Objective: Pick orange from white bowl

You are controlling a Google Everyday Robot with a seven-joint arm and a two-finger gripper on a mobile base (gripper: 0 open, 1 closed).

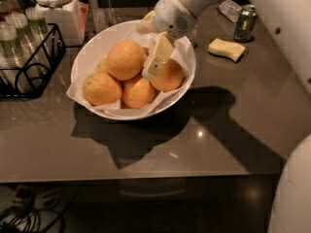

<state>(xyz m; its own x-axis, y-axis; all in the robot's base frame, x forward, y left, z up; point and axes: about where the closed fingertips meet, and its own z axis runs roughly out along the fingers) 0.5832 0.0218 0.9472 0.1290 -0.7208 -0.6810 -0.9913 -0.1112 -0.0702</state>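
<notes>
Grey tabletop (228,140): arm slants down from 1 o'clock into the bowl (93,46); gripper (146,50) at the orange's (124,60) 2 o'clock, fingers (158,57) apart.

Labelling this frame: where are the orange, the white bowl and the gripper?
orange (125,58), camera view, centre of its skin.
white bowl (90,48), camera view, bare left wall.
gripper (154,64), camera view, its lower end, inside the bowl.

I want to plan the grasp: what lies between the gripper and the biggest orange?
Nothing. In the camera view the gripper, high inside the white bowl, sits directly beside the orange, on its right in the picture. Whether they touch cannot be told.
</notes>
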